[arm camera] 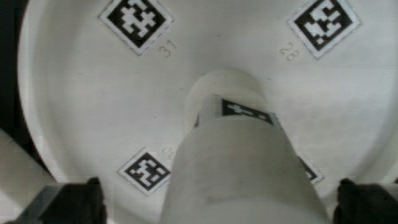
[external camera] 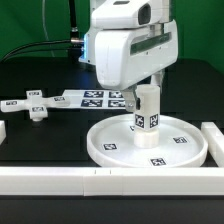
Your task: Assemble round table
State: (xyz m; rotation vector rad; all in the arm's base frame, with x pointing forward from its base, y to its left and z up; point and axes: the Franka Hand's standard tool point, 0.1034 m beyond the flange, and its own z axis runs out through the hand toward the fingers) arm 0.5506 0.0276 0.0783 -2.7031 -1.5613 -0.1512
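The large rimmed disc (external camera: 150, 146) lies flat on the dark surface (external camera: 40, 140), toward the exterior view's right and near the front border bar (external camera: 110, 180), with its tagged inner face up so the hub can take a leg. The short cylinder leg (external camera: 147, 108) stands upright at the disc's centre, seated in or on the hub; whether it is fully screwed home cannot be told. The end effector (arm camera: 214, 198) hangs directly above the leg with its jaws spread wide, one finger on each side of the cylinder and apart from it, so it has hold of nothing. The small flat foot piece (external camera: 35, 108) waits on the surface at the far left, beside the marker board (external camera: 100, 98), likely kept clear until the leg is secure.
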